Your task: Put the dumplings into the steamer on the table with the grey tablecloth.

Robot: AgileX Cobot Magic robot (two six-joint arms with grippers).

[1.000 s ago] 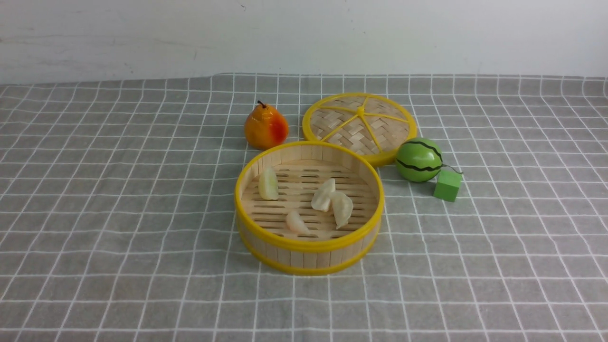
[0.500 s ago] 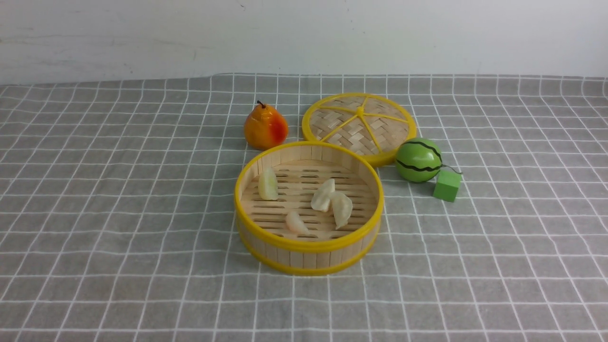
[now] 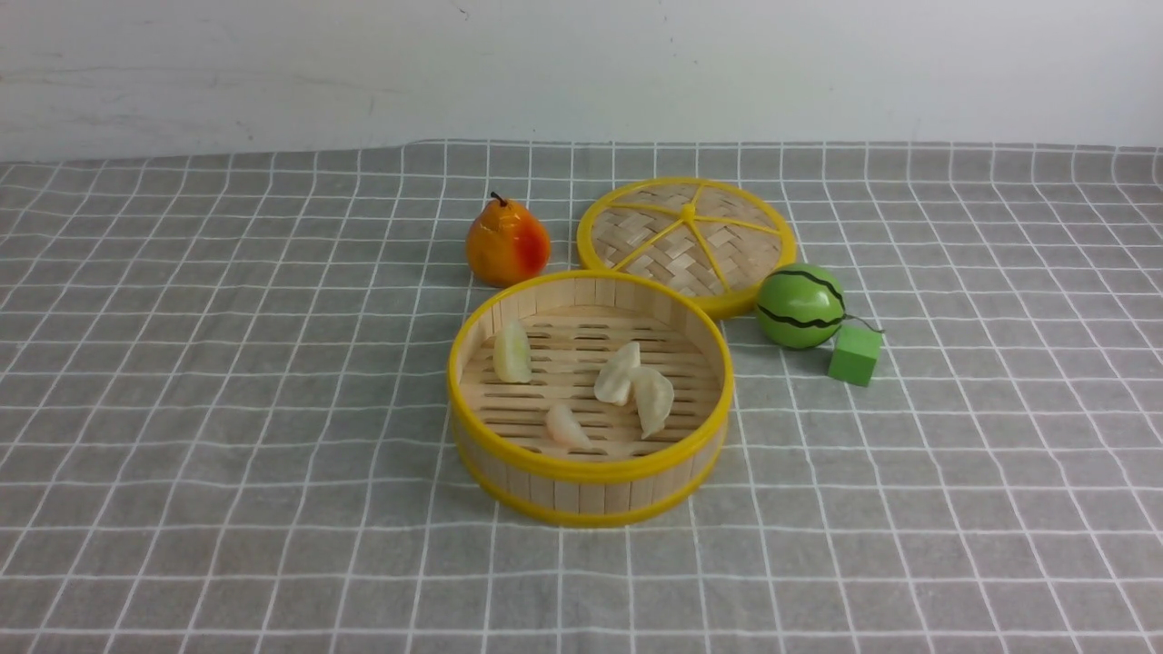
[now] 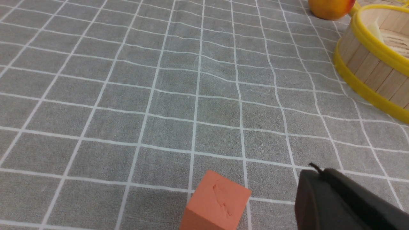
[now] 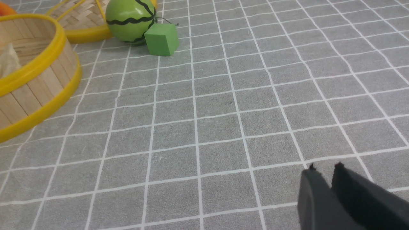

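All four dumplings (image 3: 595,386) are seen inside the steamer (image 3: 591,490), which stands near the middle of the cloth (image 3: 227,363) covering the table (image 3: 999,500). On its slatted floor one dumpling is placed at about 9 o'clock, two are touching just right of centre, and one is found toward 6 o'clock. From the steamer, a pear (image 3: 508,242) is set at 11 o'clock, the lid (image 3: 687,242) at 1 o'clock, touching or nearly touching the rim, and a melon (image 3: 801,305) at 2 o'clock, with a green cube (image 3: 856,354) just beside it.

The left gripper (image 4: 314,172) is shown over bare cloth, its jaws pressed together with nothing between them; an orange cube (image 4: 215,203) is seen near it. The right gripper (image 5: 324,171) is shown over bare cloth with its fingers parted by a narrow slit and nothing grasped.
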